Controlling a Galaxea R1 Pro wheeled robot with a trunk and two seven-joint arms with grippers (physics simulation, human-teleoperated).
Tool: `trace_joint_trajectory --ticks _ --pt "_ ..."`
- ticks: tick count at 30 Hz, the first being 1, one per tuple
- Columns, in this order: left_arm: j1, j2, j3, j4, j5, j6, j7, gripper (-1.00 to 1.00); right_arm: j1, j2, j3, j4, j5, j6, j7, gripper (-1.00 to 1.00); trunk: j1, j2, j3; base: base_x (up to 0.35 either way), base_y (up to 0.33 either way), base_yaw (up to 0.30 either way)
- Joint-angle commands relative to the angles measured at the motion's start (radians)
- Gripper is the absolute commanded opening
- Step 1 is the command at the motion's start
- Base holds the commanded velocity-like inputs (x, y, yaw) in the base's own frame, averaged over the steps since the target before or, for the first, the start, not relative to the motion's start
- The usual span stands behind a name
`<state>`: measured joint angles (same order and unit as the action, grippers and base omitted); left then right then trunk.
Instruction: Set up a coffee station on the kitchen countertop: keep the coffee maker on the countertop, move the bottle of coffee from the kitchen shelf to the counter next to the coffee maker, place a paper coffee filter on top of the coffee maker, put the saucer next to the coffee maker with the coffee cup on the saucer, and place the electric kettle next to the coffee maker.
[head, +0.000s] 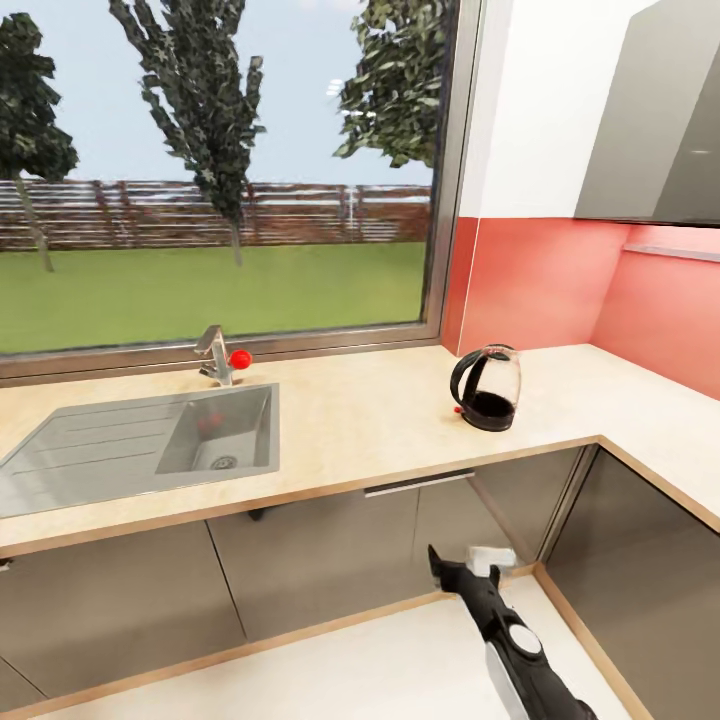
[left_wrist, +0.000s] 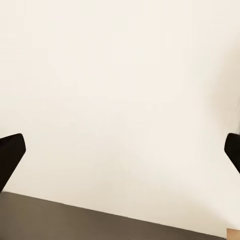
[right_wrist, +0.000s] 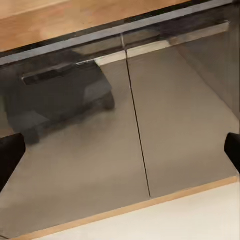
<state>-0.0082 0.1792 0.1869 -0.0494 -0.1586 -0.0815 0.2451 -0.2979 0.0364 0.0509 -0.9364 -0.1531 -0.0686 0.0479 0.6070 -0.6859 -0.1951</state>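
Observation:
The electric kettle, clear glass with a black base and handle, stands upright on the pale wooden countertop near the red backsplash. My right arm reaches up from the bottom right, with its gripper low in front of the grey cabinet doors, well below and short of the kettle. In the right wrist view that gripper is open, its fingertips wide apart, facing the cabinet doors. My left gripper is open too, with nothing between its fingers, over a pale floor.
A steel sink with a faucet and a red knob is set into the counter's left part. A large window runs behind it. The counter turns a corner at the right, under a grey wall cabinet.

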Motion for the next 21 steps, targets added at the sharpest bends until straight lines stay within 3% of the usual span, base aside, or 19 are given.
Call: trace_joint_trajectory --ticks 1,3,8,13,18,21 --pt "-0.001 0.002 0.009 0.001 -0.01 -0.005 0.003 1.0 -0.005 0.006 0.0 -0.02 -0.01 -0.003 0.004 1.0 0.0 -0.001 -0.002 0.0 0.0 0.0" --pt "-0.001 0.005 0.01 0.002 -0.009 -0.007 0.003 1.0 -0.026 0.035 0.0 -0.093 -0.009 0.0 0.004 1.0 0.0 -0.001 -0.002 0.0 0.0 0.0" --pt "-0.001 0.015 0.014 0.002 -0.007 -0.009 0.003 1.0 -0.064 0.067 0.001 -0.226 -0.007 0.012 -0.042 1.0 0.0 -0.001 -0.002 0.0 0.0 0.0" --pt "-0.001 0.02 0.013 0.002 -0.006 -0.01 0.003 1.0 -0.095 0.075 0.007 -0.361 -0.009 0.096 -0.161 1.0 0.0 -0.001 -0.002 0.0 0.0 0.0" --pt "-0.001 0.019 0.015 0.002 -0.004 -0.01 0.002 1.0 -0.112 0.077 0.043 -0.46 -0.009 0.212 -0.195 1.0 0.0 -0.001 -0.002 0.0 0.0 0.0" --pt "-0.001 0.015 0.018 0.002 -0.003 -0.005 0.002 1.0 -0.157 0.077 0.06 -0.478 -0.008 0.264 -0.202 1.0 0.0 -0.001 -0.002 0.0 0.0 0.0"
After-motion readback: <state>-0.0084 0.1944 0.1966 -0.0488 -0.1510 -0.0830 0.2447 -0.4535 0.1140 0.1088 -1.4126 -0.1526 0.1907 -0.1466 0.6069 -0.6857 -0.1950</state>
